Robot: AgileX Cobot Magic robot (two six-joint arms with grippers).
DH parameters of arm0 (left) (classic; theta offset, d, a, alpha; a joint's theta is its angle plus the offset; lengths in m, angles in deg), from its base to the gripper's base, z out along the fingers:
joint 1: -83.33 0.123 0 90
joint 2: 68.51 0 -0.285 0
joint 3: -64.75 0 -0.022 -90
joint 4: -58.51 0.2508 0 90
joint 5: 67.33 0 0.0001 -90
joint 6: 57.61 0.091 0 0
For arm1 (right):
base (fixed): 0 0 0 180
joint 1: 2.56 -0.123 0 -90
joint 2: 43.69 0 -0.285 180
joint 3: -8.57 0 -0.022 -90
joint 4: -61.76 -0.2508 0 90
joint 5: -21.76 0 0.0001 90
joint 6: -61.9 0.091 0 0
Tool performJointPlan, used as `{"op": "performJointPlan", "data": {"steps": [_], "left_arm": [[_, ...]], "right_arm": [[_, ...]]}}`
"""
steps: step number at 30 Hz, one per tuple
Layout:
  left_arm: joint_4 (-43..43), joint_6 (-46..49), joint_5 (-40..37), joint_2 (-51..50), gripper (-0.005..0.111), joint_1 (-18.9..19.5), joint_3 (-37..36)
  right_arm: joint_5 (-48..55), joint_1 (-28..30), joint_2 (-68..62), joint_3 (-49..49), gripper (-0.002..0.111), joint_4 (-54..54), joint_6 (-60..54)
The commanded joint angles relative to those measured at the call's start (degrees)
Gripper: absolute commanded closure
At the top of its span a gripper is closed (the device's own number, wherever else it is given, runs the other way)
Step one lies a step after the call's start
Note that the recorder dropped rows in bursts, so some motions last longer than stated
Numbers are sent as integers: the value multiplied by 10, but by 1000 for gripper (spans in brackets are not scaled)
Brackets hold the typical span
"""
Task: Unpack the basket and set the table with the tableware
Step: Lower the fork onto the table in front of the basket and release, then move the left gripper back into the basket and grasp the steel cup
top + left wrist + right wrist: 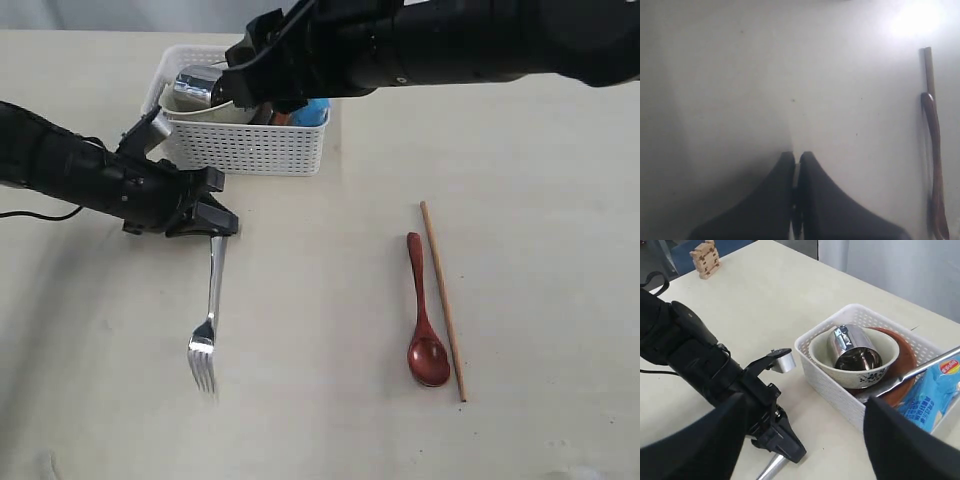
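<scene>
My left gripper (222, 228) (796, 156) rests low on the table (330, 300), shut on the handle end of the steel fork (208, 320), whose tines point toward the front edge. The white basket (250, 150) (830, 385) holds the cream bowl (820, 347) with the shiny cup (852, 345) lying in it. Also in it are the reddish-brown plate (902, 357), the knife (920, 369) and a blue chip bag (935, 390). My right gripper (262, 85) (802, 400) hangs open above the basket's near side, holding nothing. The dark red spoon (425, 330) (935, 165) and one chopstick (442, 300) lie on the table at the right.
A small wooden block figure (706, 257) stands far off on the table. The left arm's black body (70, 170) stretches along the table's left side, close to the basket's corner. A black cable (40, 213) trails beside it.
</scene>
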Motion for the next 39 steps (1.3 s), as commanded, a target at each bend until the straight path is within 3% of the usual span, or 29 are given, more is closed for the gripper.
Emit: {"op": "performJointPlan", "data": {"steps": [1, 4, 7, 18, 29, 32, 37, 39], "left_arm": [[17, -1, 49, -8, 85, -3, -5], [17, -3, 52, -8, 67, -3, -5], [16, -1, 52, -8, 59, -3, -5], [40, -1, 76, 42, 58, -3, -6], [117, -53, 46, 223, 58, -3, -6], [119, -53, 74, 283, 58, -3, -5], [134, -53, 183, 346, 58, -3, 8], [136, -53, 219, 351, 52, -3, 21]], "right_arm": [[3, 3, 5, 0, 46, 5, -7], [3, 3, 5, 0, 46, 5, -8], [3, 3, 5, 0, 46, 10, -8], [4, 3, 44, 0, 46, 44, -6], [51, 3, 110, 0, 46, 107, 0], [51, 3, 110, 0, 46, 116, 0], [51, 6, 110, 0, 46, 133, 0], [51, 20, 110, 0, 46, 133, 0]]}}
